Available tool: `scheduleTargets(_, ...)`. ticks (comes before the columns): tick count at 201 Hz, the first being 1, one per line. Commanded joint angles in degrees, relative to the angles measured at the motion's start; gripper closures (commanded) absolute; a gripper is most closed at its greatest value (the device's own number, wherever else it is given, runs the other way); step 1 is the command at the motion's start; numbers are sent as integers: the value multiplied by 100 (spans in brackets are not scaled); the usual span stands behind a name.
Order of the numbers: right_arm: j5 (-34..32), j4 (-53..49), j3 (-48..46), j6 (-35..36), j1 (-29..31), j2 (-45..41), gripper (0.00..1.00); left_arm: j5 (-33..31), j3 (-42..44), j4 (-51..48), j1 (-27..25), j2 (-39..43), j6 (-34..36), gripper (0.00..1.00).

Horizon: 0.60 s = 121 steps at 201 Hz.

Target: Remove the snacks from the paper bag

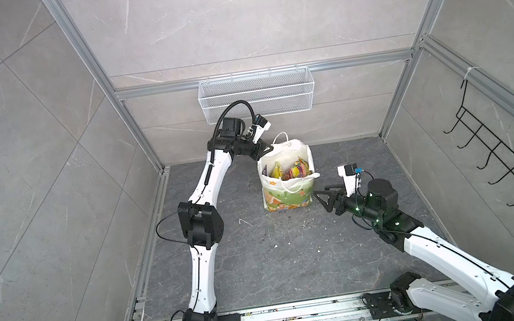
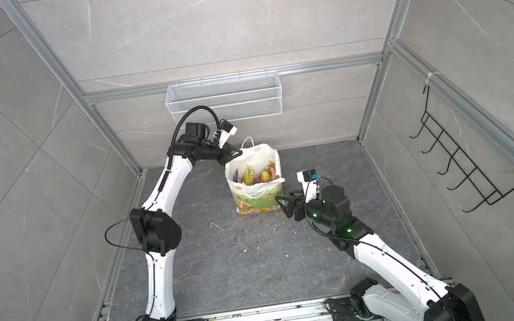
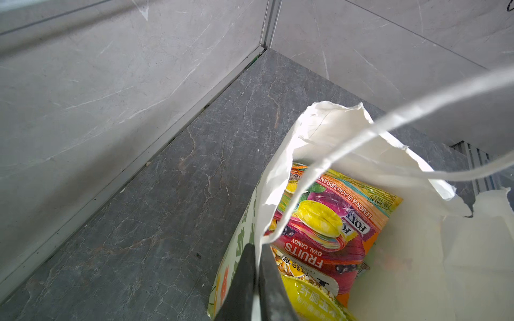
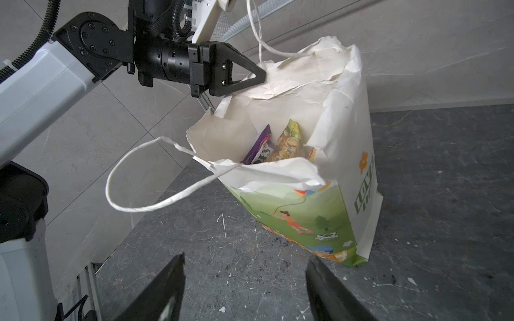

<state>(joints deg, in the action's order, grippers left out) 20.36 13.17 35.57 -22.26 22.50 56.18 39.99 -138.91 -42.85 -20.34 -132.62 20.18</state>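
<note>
The paper bag (image 1: 287, 194) (image 2: 256, 199) stands upright and open on the dark floor, white inside (image 3: 417, 250), with a green cartoon print outside (image 4: 306, 216). Several snacks (image 1: 291, 170) (image 2: 257, 175) stand inside it; a red-pink FOX'S packet (image 3: 325, 230) is in plain sight, and purple and yellow packets (image 4: 286, 144) poke up. My left gripper (image 1: 269, 149) (image 2: 239, 153) (image 3: 257, 250) (image 4: 261, 75) is shut on the bag's rim at its back left corner, close to a cord handle. My right gripper (image 1: 320, 193) (image 2: 280, 199) (image 4: 244, 261) stands open and empty by the bag's front right corner, apart from it.
A white wire mesh basket (image 1: 256, 95) hangs on the back wall behind the bag. A black wire hook rack (image 1: 494, 155) hangs on the right wall. One loose cord handle (image 4: 133, 205) droops over the bag's front. Marble walls close in three sides.
</note>
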Motion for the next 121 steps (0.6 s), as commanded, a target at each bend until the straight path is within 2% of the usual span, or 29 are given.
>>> scheduleTargets(1,-50,63,-51,-43,39,-108,29,27,-88,-179,-72,111,156,95)
scheduleTargets(16,-161,-66,-46,0,68,-99,30,29,-28,-196,-106,193,208,100)
scheduleTargets(39,-530,-564,78,16,134,-81,34,63,138,-216,-175,443,363,100)
scheduleTargets(64,-714,-658,15,7,193,-65,39,114,610,-1,-255,866,492,100)
scheduleTargets(101,-918,-586,-181,-240,267,143,54,209,1376,305,-356,1504,757,100)
scheduleTargets(121,-1020,-167,-486,-577,290,275,61,190,1745,333,-452,1818,939,100)
